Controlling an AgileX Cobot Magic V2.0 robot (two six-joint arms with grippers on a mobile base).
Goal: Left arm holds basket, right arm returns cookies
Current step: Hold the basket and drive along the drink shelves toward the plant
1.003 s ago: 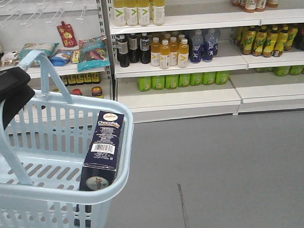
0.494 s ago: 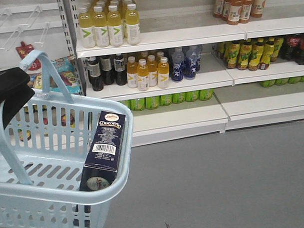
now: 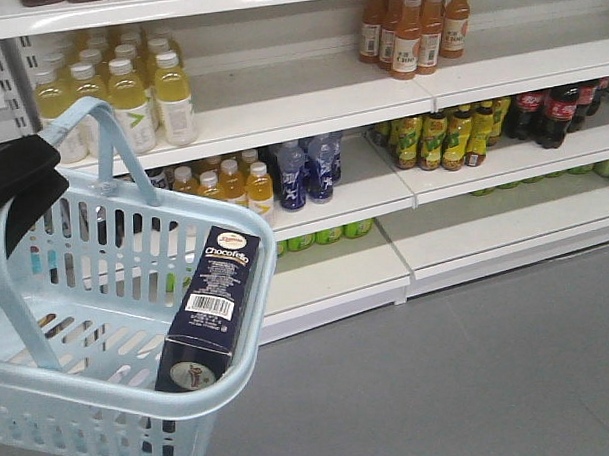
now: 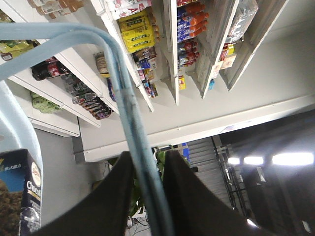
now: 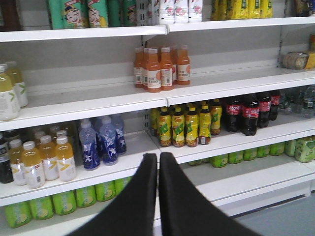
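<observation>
The pale blue basket (image 3: 250, 340) hangs at the lower left of the front view. Its loop handle (image 4: 129, 118) runs between the fingers of my left gripper (image 4: 146, 162), which is shut on it. The left gripper (image 3: 18, 183) also shows as a black shape at the left edge. The navy cookies box (image 3: 209, 306) leans inside the basket against its right wall, barcode side up. A corner of the cookies box (image 4: 22, 196) shows in the left wrist view. My right gripper (image 5: 158, 156) is shut and empty, facing the drink shelves.
White store shelves (image 3: 310, 98) fill the back, holding yellow bottles (image 3: 130, 94), orange bottles (image 3: 408, 29), blue bottles (image 3: 307, 168), yellow-green bottles (image 5: 184, 125), dark cola bottles (image 5: 243, 113) and green cans (image 5: 88, 196). Grey floor (image 3: 470, 372) lies in front.
The shelves have slid left and down in the front view and look nearer. The basket and the cookies box hold their place in the frame.
</observation>
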